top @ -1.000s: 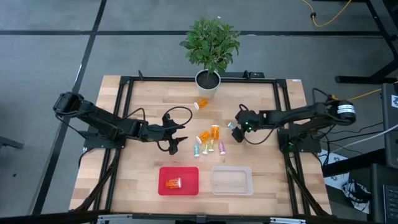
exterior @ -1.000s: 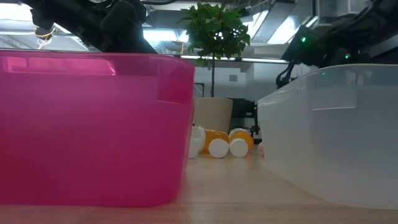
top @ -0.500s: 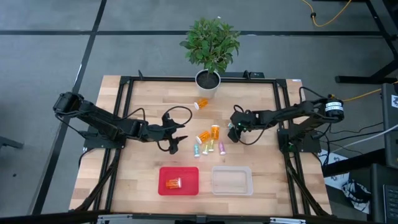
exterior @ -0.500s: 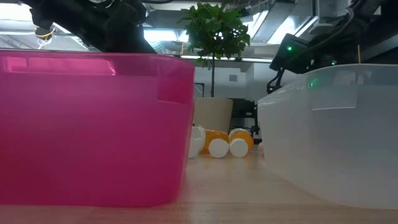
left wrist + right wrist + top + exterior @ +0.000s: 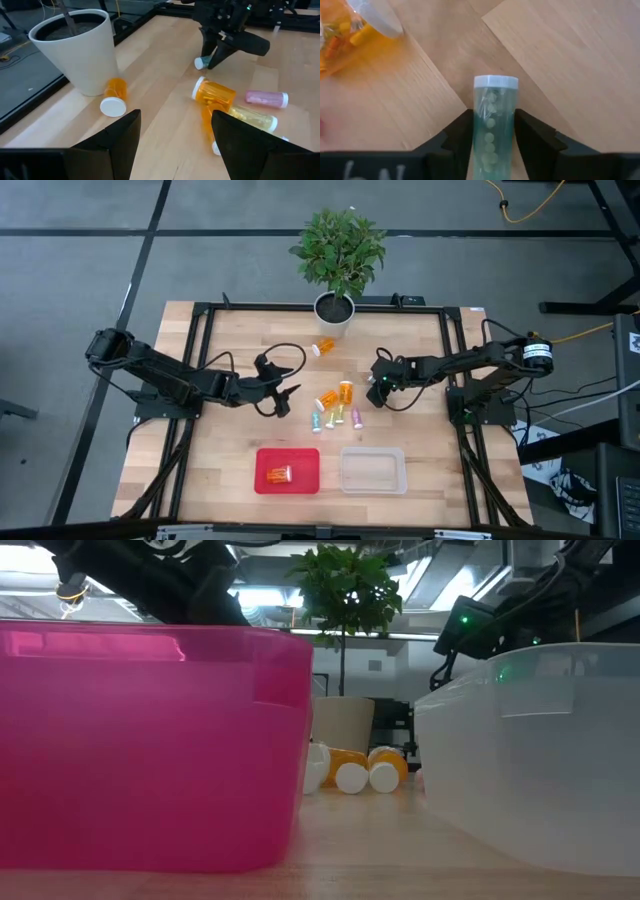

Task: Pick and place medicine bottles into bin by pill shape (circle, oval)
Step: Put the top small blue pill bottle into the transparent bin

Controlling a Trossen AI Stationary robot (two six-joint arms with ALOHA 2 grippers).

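Note:
Several medicine bottles lie on their sides mid-table: two orange ones [image 5: 345, 391], a pink one [image 5: 266, 98], a yellowish one [image 5: 252, 117] and a pale green one [image 5: 318, 421]. Another orange bottle [image 5: 323, 346] lies by the plant pot [image 5: 334, 309]. My right gripper [image 5: 376, 391], at the cluster's right edge, is shut on a teal bottle [image 5: 492, 130]. My left gripper [image 5: 283, 402] stands open left of the cluster with nothing between its fingers. One orange bottle [image 5: 278, 473] lies in the red bin [image 5: 287, 453]. My right gripper pinches the teal bottle's body [image 5: 490, 120] between its two fingers [image 5: 461, 131], just behind the white cap [image 5: 199, 62]. The fingers slant down from the table's right and run along the bottle, whose cap points away from the wrist. The bottle lies on the tabletop.
The red bin and a clear bin [image 5: 373, 469] sit side by side near the table's front edge. The potted plant stands at the far edge. A black cable [image 5: 285, 360] loops beside my left gripper. Bare wood lies left and right of the bins.
My right gripper has gone a short way toward the table's left, up to the teal bottle at the cluster's edge, and now has its fingers on it. My left gripper has drawn back slightly from the cluster. The bottles lie where they were.

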